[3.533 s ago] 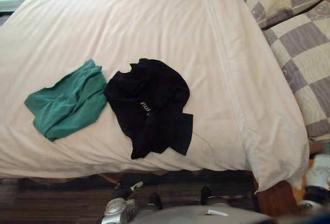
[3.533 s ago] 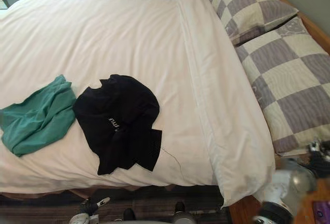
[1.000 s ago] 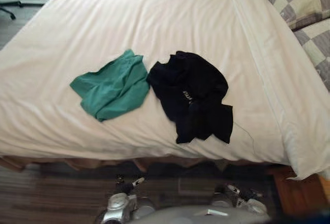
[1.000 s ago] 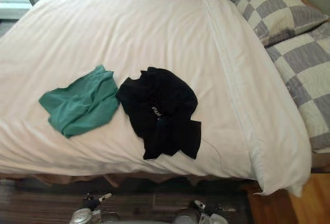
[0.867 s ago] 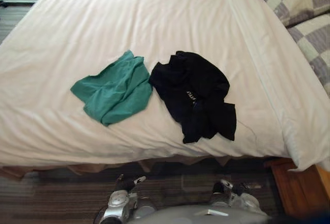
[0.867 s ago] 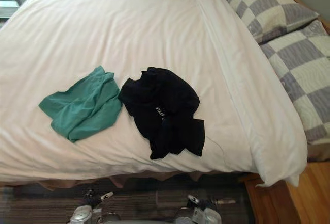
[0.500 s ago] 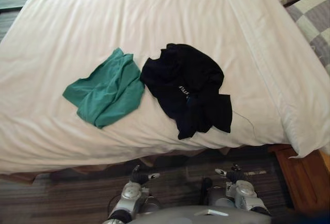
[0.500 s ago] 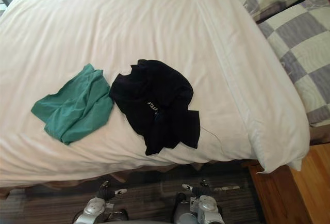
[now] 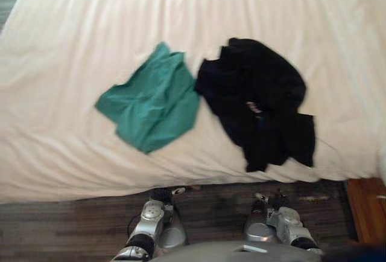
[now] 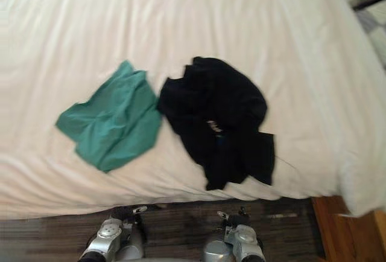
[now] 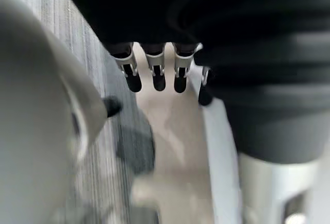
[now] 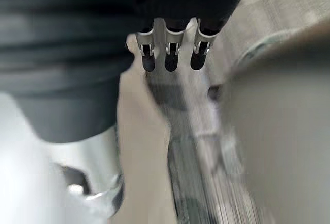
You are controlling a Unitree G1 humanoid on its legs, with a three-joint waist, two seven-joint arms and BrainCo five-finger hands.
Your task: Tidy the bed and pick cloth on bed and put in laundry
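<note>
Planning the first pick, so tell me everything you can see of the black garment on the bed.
The black garment is a soft, matte fabric piece, crumpled rather than folded, with a small pale print near its middle. It lies on the white bed cover, close to the near edge, with one squarish flap reaching toward that edge. Its left side meets or nearly meets the green cloth; I cannot tell which. Nothing else touches it.

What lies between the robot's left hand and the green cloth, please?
Between left hand and green cloth: bare white sheet, in the left eye view.
</note>
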